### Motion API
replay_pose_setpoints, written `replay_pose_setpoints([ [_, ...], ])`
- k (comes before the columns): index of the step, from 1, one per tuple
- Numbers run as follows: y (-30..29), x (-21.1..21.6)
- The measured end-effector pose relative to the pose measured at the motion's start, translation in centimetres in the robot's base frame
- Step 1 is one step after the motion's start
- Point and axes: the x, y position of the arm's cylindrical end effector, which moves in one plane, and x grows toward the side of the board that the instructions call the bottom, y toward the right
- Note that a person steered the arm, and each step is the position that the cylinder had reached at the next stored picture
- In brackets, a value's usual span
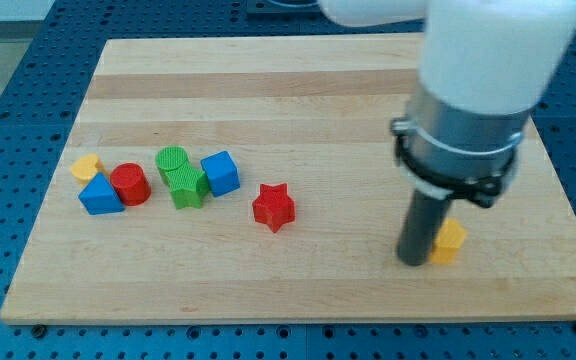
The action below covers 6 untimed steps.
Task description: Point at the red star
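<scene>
The red star (pixel 273 207) lies on the wooden board (pixel 298 90), a little below its middle. My tip (pixel 413 262) rests on the board at the view's lower right, well to the right of the red star and apart from it. A yellow block (pixel 450 241) sits right beside my tip on its right, touching or nearly touching the rod.
A cluster stands at the view's left: a yellow block (pixel 87 167), a blue triangle (pixel 99 195), a red cylinder (pixel 129 184), a green cylinder (pixel 172 160), a green star-like block (pixel 188 186) and a blue cube (pixel 220 172). The arm's white and grey body (pixel 473 90) looms over the board's right side.
</scene>
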Motion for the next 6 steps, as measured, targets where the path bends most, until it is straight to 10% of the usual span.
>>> replay_pose_setpoints([
  [4,-19.6,1.1],
  [6,-20.6,-5.2],
])
